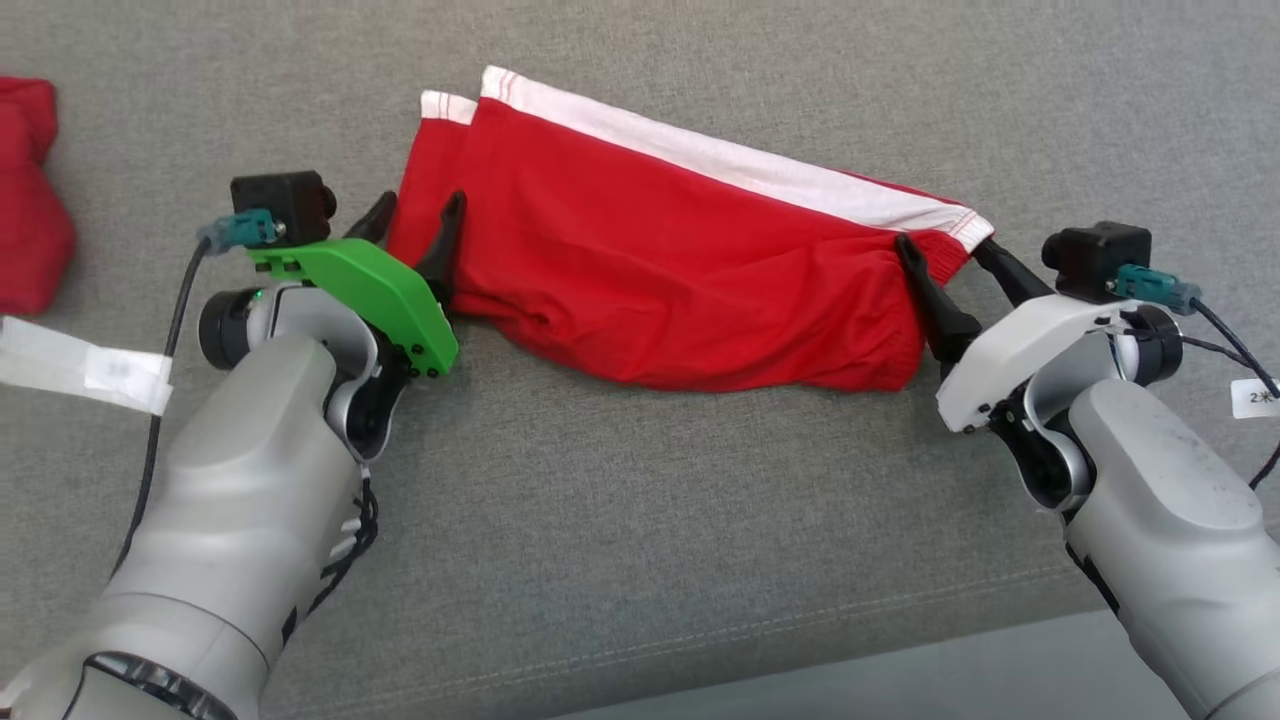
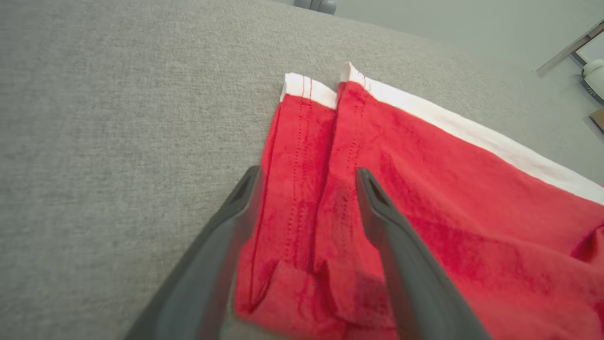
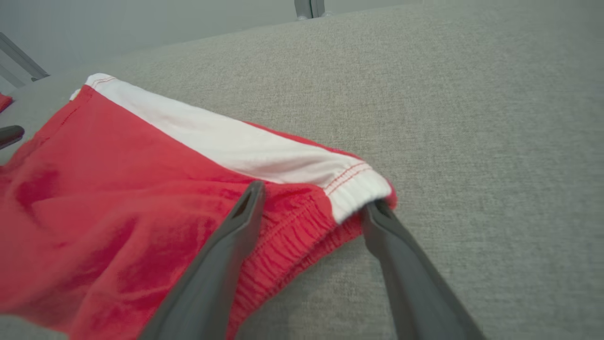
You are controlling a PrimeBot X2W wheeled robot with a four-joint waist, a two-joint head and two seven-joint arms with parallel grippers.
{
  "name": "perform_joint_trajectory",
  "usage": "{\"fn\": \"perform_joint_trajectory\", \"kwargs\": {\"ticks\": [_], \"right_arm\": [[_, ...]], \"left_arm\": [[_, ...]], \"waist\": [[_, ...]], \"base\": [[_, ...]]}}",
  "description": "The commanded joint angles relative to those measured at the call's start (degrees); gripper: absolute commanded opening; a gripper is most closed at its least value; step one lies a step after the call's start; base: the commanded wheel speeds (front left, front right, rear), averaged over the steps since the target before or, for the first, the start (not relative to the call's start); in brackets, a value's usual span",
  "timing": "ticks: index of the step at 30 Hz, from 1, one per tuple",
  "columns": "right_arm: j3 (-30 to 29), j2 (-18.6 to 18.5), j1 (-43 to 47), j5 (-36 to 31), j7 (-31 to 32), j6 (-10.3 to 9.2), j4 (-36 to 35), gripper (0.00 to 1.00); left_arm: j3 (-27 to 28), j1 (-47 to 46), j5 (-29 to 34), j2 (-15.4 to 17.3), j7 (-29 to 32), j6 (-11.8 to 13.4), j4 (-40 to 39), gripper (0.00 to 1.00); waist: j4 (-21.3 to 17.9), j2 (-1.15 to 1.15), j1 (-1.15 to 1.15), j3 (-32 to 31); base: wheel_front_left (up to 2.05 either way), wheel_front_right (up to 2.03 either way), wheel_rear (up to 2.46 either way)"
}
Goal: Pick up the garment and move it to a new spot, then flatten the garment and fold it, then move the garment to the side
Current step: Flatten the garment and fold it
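Head view: folded red shorts [image 1: 660, 270] lie on a grey cushion [image 1: 640, 520]; their long axis runs left to right, hems [image 1: 450, 108] at the left and slightly farther off, waistband [image 1: 950, 228] at the right; the left gripper [image 1: 421, 200] and right gripper [image 1: 941, 245] sit at either end, fingers spread, pinching nothing; a red cloth [image 1: 25, 200] lies far left.

Left wrist view: two white-edged hems point away; pale floor [image 2: 472, 33] beyond the cushion.

Right wrist view: the gathered waistband lies between spread fingers.
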Motion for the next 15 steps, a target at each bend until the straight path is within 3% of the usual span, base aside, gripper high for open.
{"fn": "perform_joint_trajectory", "kwargs": {"ticks": [1, 15], "right_arm": [[-0.19, -0.30, 0.77, -0.13, -0.36, -0.12, -0.17, 1.00], [-2.25, -0.12, 3.69, -2.16, 1.60, -0.11, -0.31, 1.00]], "left_arm": [[0.08, 0.73, -0.44, 0.40, -0.20, -0.11, -0.30, 1.00], [0.26, 5.65, -3.20, -0.99, -2.12, -0.11, -3.45, 1.00]], "waist": [[0.98, 0.00, 0.00, -1.34], [2.41, 0.00, 0.00, -3.78]], "base": [[0.00, 0.00, 0.00], [0.00, 0.00, 0.00]]}}
